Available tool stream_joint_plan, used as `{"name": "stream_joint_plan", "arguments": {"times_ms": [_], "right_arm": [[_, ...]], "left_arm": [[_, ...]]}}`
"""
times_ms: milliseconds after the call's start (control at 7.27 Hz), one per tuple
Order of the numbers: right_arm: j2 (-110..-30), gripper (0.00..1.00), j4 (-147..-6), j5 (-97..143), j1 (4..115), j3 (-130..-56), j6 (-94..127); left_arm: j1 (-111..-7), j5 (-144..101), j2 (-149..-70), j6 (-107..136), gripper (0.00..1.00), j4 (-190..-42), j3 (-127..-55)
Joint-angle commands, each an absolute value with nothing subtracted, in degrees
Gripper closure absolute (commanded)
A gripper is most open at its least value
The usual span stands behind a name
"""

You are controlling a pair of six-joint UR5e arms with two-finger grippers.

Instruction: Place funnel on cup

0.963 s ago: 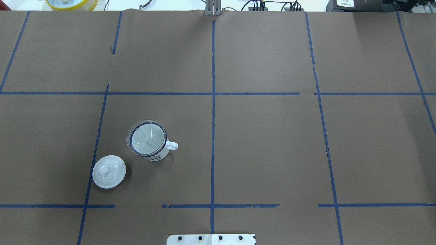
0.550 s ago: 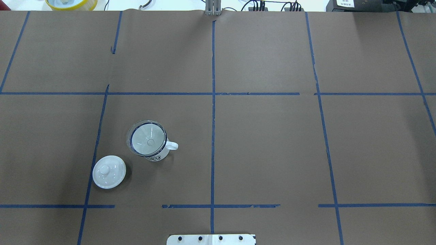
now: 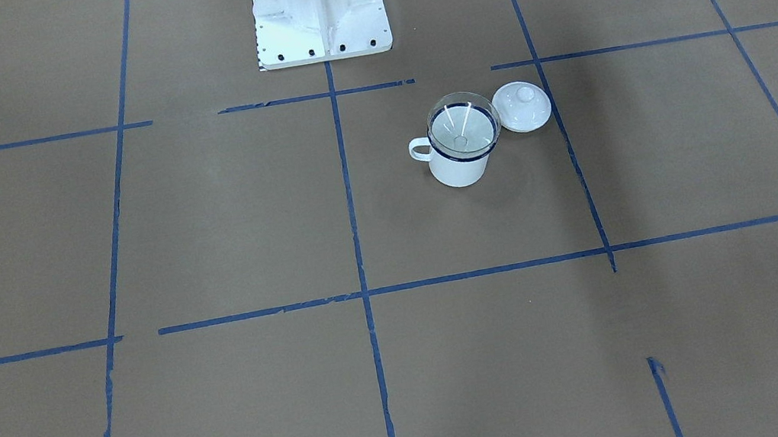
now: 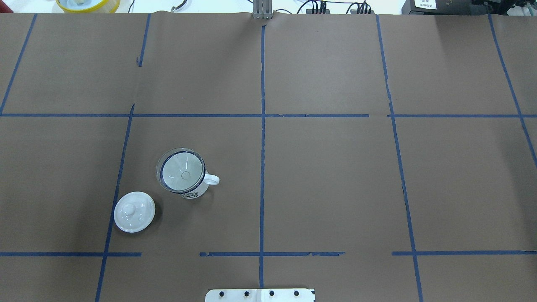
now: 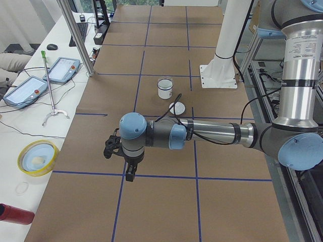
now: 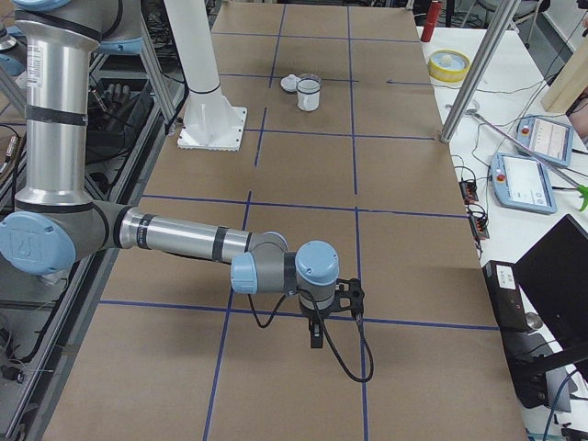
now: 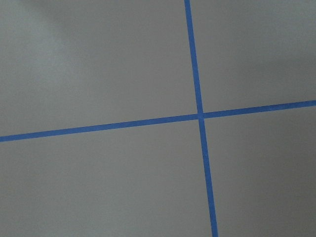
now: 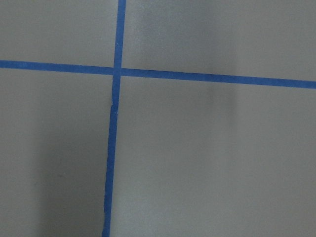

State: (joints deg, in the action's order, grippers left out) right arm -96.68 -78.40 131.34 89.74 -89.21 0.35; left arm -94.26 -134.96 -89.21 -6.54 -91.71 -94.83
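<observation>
The clear funnel (image 4: 181, 170) sits upright in the mouth of the white mug (image 4: 195, 193) with the dark blue rim, left of the table's middle. The handle points toward the centre line. Both show in the front view, funnel (image 3: 464, 127) on mug (image 3: 459, 171), and small in the left side view (image 5: 165, 88) and right side view (image 6: 308, 93). My left gripper (image 5: 130, 174) hangs over the table's left end, far from the mug. My right gripper (image 6: 317, 335) hangs over the right end. I cannot tell whether either is open or shut. Both wrist views show only brown paper and blue tape.
A white domed lid (image 4: 134, 212) with a knob lies on the table beside the mug, toward the robot's left. The white robot base plate (image 4: 260, 295) is at the near edge. A yellow-rimmed bowl (image 5: 38, 158) and control tablets (image 5: 25, 88) lie beyond the far edge.
</observation>
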Motion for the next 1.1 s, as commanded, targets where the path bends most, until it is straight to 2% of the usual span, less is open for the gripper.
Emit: {"name": "stream_joint_plan", "arguments": {"times_ms": [0, 962], "right_arm": [[-96.7, 0.0, -78.4, 131.4, 89.7, -89.2, 0.4], [-96.7, 0.0, -78.4, 131.4, 89.7, -89.2, 0.4]], "left_arm": [[-94.1, -138.0, -88.5, -6.4, 0.0, -92.9, -94.0], [-94.2, -137.8, -88.1, -6.9, 0.0, -95.3, -92.4]]}}
